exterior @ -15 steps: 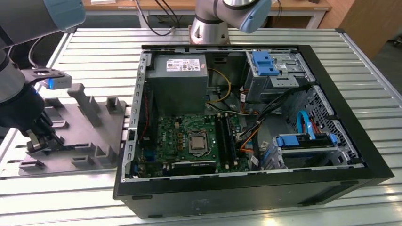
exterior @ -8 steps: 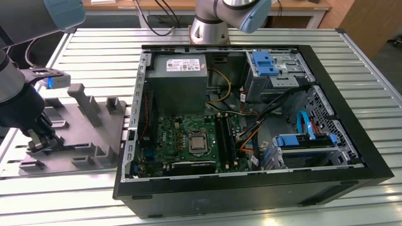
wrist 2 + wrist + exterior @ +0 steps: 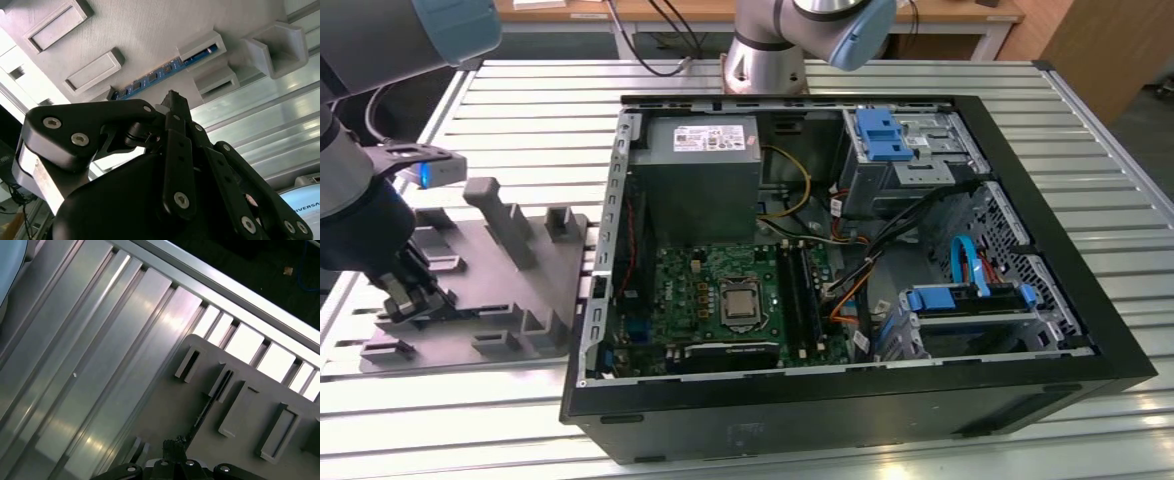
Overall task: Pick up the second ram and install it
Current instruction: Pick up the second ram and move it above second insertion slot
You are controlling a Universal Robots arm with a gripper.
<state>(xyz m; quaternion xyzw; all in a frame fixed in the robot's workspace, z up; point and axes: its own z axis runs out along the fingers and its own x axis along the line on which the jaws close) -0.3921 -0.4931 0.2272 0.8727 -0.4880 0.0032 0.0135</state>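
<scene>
one arm [image 3: 354, 205] leaning low, claw [image 3: 172, 102] pressed together near second ram [image 3: 150, 79]

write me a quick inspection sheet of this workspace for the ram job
surface: slatted metal table, bare around the work
job's things: second ram lies in the grey holder plate between raised blocks, not lifted; memory slots sit in the open computer case
clutter: nothing seen
gripper: gripper hangs over the holder plate, tip close to the ram; contact cannot be told
cables: loose wires inside the case; black cables behind the arm base
surroundings: wooden desk behind the table
</scene>
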